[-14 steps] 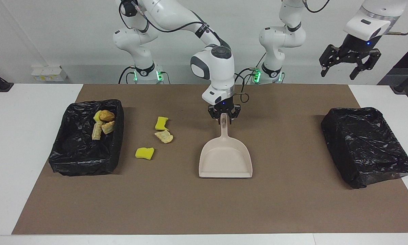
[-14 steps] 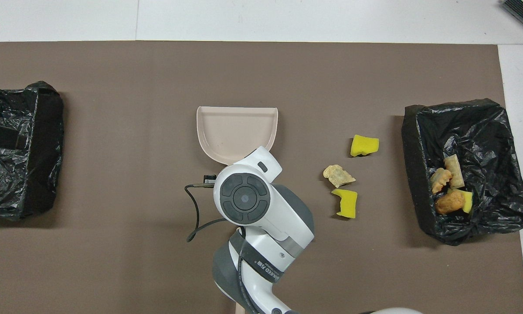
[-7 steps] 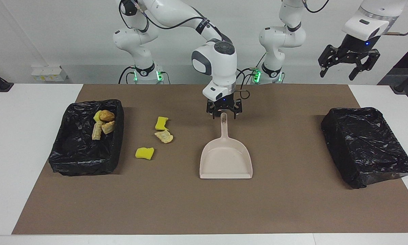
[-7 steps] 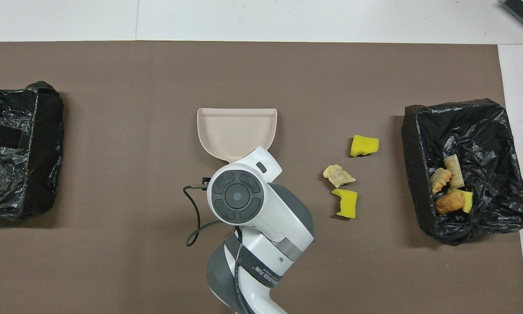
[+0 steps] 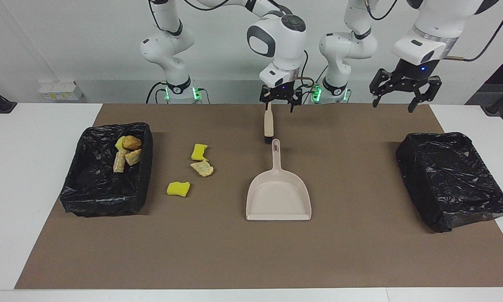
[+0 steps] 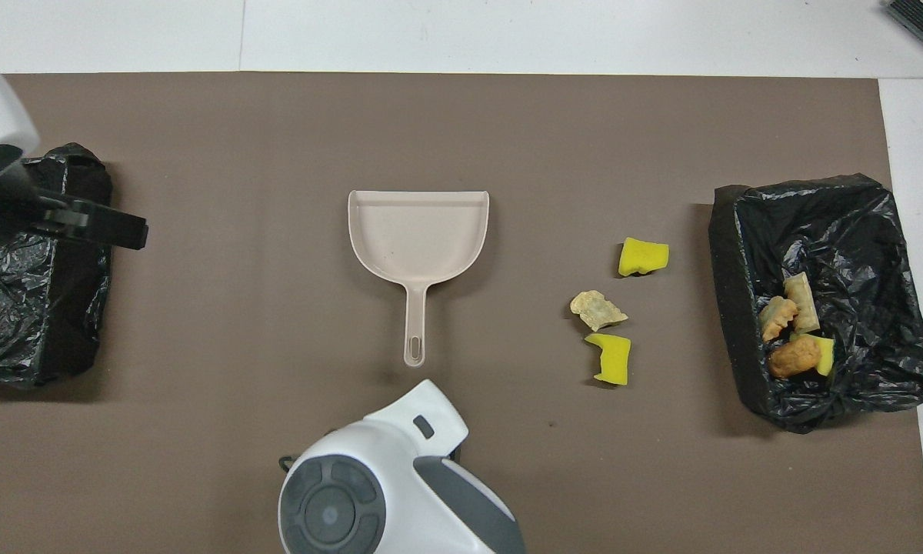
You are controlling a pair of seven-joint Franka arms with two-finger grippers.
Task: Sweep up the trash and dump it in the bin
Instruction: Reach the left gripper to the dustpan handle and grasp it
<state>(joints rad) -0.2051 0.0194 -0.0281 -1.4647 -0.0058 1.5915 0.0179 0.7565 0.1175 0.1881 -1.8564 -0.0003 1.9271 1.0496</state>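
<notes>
The right gripper (image 5: 281,102) is hanging wide open and empty over the brush (image 5: 268,124), which is lying below it, beside the dustpan (image 5: 278,196) handle. Three pieces of trash (image 5: 201,160) are lying off toward the bin (image 5: 107,169). A careless grab risks knocking the brush away. The left gripper (image 5: 404,89) is moving in toward the dustpan, open, empty.

Dustpan mid-mat, a bin at each end, scraps between.

The dustpan (image 5: 278,197) lies at the middle of the mat (image 5: 251,260), handle toward the robots; the brush (image 5: 268,126) lies just nearer them. Three scraps (image 5: 202,168) lie between the dustpan and the bin (image 5: 105,197) at the right arm's end, which holds four more (image 5: 127,153). Another bin (image 5: 450,180) sits at the left arm's end.
</notes>
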